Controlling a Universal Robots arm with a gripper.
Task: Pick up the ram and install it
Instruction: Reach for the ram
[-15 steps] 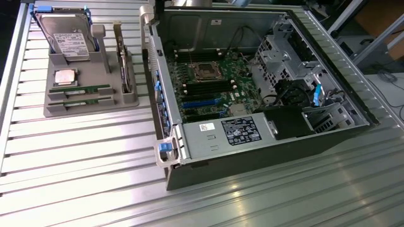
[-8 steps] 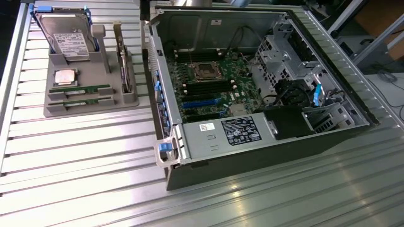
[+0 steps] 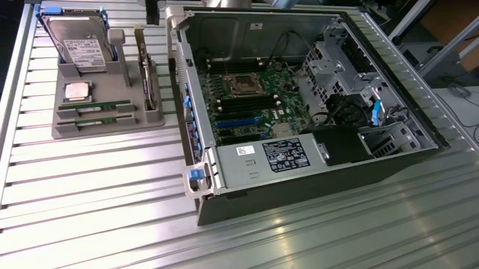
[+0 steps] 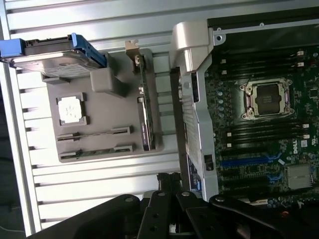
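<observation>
Two alike green ram sticks lie side by side in slots at the near end of a grey holder tray: one ram and a second beside it. In the wrist view they appear as thin strips, one ram and the other. My gripper is a black body hanging high above the table, over the gap between the tray and the open computer case. It holds nothing that I can see. Black memory slots run beside the empty processor socket.
The tray also carries a hard drive in a blue frame, a square silver processor and an upright expansion card. The case's raised side wall stands between tray and motherboard. A power supply and a drive cage fill the case.
</observation>
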